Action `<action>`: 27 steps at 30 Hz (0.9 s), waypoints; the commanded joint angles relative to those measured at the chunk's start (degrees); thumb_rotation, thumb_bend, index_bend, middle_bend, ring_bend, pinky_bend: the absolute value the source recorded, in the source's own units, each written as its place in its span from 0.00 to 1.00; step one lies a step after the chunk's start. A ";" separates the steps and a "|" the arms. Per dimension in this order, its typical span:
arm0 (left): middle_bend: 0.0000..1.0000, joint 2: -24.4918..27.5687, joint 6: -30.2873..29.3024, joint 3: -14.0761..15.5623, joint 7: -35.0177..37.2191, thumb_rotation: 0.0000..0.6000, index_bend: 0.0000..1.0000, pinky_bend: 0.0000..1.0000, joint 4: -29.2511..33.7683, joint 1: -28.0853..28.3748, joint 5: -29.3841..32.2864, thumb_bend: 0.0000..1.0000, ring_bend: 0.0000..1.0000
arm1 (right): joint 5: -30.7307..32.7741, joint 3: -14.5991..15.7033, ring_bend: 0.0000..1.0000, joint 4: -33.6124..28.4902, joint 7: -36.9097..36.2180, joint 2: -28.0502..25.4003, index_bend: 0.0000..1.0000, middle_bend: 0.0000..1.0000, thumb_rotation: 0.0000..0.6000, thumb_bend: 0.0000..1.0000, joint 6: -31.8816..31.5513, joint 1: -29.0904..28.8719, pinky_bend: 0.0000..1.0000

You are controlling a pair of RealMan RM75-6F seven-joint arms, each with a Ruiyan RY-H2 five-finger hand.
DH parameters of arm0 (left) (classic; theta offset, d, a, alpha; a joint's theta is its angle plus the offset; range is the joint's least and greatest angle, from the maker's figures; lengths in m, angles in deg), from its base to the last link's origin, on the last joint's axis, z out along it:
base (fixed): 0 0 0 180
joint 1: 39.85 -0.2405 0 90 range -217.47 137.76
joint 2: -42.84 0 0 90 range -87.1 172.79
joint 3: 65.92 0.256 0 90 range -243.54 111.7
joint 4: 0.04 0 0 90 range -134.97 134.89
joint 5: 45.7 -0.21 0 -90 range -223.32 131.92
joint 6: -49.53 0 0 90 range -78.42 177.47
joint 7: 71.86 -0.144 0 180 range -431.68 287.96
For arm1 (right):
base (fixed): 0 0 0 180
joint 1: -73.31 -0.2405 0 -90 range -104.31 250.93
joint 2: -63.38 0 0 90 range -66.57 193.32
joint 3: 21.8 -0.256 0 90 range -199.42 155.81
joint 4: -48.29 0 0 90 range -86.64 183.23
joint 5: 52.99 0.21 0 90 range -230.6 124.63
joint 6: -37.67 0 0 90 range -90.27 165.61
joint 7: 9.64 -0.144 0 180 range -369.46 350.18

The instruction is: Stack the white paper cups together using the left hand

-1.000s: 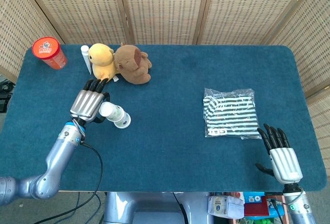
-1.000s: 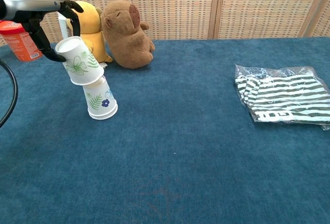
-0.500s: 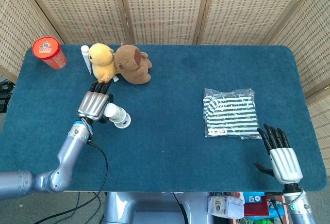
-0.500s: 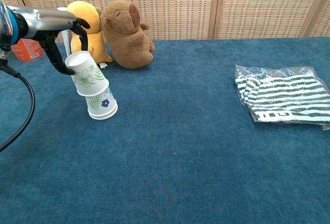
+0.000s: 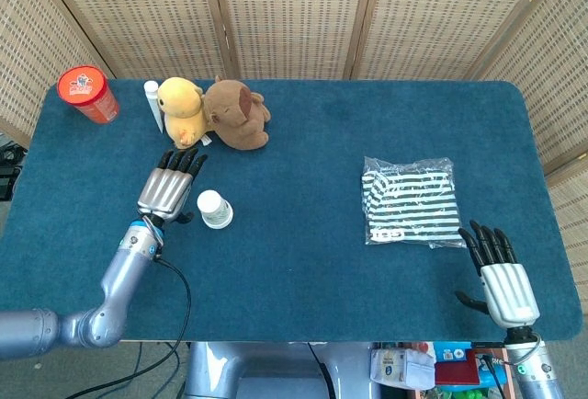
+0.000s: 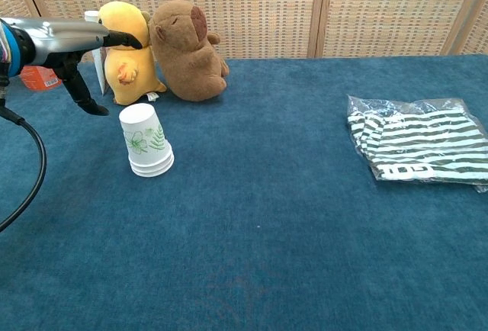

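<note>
Three white paper cups (image 5: 214,209) (image 6: 147,139) with leaf prints stand upside down, one nested over another, on the blue table. My left hand (image 5: 170,188) (image 6: 80,56) hovers just left of the stack with its fingers spread and straight, touching nothing. My right hand (image 5: 501,275) hovers at the table's near right edge, fingers apart and empty; the chest view does not show it.
A yellow plush (image 5: 182,110) and a brown plush (image 5: 236,113) sit behind the cups, with a white tube (image 5: 152,104) beside them. A red canister (image 5: 87,94) stands at the far left. A bagged striped cloth (image 5: 411,200) lies at right.
The left hand has let go of the upper cup, which dropped fully over the lower two. The fingers have opened.
</note>
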 commanded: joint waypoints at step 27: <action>0.00 -5.46 -32.86 19.80 23.26 1.00 0.00 0.00 -12.58 -38.04 -50.83 0.24 0.00 | -0.29 0.24 0.00 0.38 3.70 1.70 0.00 0.00 1.00 0.00 0.37 -0.25 0.00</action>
